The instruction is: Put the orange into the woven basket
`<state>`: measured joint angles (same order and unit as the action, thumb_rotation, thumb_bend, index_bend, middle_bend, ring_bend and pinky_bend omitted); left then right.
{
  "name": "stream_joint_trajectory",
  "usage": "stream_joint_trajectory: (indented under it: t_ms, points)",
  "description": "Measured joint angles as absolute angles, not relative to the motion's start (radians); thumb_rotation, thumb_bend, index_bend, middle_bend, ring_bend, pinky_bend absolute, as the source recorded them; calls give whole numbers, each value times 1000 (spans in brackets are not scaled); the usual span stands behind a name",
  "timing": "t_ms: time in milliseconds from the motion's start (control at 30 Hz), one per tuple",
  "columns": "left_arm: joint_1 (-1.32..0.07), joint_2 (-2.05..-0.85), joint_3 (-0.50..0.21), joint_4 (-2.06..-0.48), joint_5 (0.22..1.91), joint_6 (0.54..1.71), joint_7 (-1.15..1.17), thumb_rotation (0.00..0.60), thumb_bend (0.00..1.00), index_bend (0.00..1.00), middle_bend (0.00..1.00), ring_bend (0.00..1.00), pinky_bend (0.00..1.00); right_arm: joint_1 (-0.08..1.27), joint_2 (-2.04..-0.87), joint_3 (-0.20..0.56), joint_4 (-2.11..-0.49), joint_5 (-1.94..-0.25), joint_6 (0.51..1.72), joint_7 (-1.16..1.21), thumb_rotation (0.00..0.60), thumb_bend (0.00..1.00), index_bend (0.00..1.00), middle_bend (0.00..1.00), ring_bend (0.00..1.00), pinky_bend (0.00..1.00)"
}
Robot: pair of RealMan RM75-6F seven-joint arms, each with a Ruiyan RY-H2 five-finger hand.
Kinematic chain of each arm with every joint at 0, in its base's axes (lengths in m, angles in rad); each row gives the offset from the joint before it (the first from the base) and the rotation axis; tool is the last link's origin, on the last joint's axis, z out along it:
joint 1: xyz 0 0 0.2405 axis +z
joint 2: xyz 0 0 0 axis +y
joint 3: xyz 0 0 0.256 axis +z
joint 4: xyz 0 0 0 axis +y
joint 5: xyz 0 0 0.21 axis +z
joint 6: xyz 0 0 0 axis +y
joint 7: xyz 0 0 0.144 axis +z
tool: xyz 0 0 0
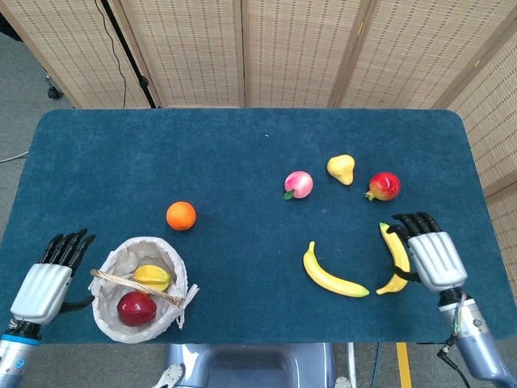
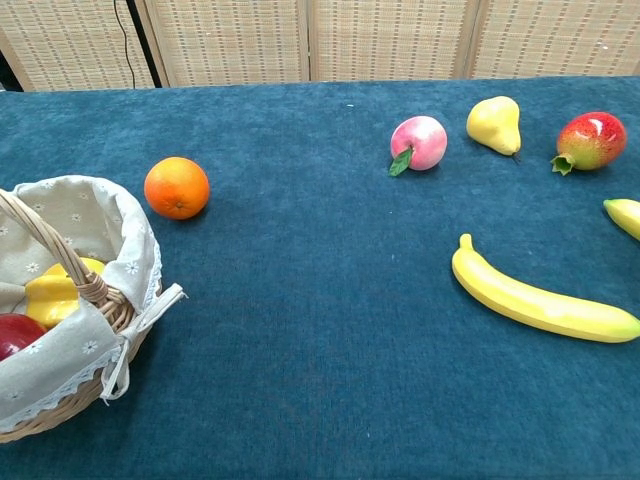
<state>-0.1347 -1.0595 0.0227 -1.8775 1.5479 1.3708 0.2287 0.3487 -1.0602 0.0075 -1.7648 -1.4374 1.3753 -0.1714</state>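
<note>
Woven basket (image 1: 121, 311): sitting on the counter (image 1: 242, 153), holding a red fruit (image 1: 136, 308) and a yellow fruit (image 1: 151, 276).
Orange (image 1: 181, 216): lying outside, just beyond the basket.
Left robot hand (image 1: 47, 283): hovering empty, fingers apart.
Right robot hand (image 1: 430, 252): hovering empty, fingers apart, over a banana (image 1: 396, 259).

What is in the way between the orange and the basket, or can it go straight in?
Nothing visible blocks it. The orange sits alone on the blue table, just beyond the woven basket, with only bare cloth between them. The left robot hand waits beside the basket, holding nothing.
</note>
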Motion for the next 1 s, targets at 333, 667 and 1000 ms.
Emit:
stream_joint_trajectory:
  t_ms: [333, 667, 1000]
  points:
    - [-141, -1028, 18, -1897, 1568, 1383, 188, 600, 18, 0, 0, 0, 0, 213, -1059, -25, -1630, -1459, 1492, -35, 600, 0, 302, 183, 170, 136]
    - [-144, -945, 12, -1895, 1560, 1385, 80, 600, 18, 0, 0, 0, 0, 165, -1050, -10, -1555, -1437, 1500, 70, 600, 0, 302, 183, 170, 136]
    - [-198, -848, -10, -1774, 1466, 1269, -85, 600, 18, 0, 0, 0, 0, 131, -1060, 5, -1482, -1428, 1482, 158, 600, 0, 302, 183, 170, 136]
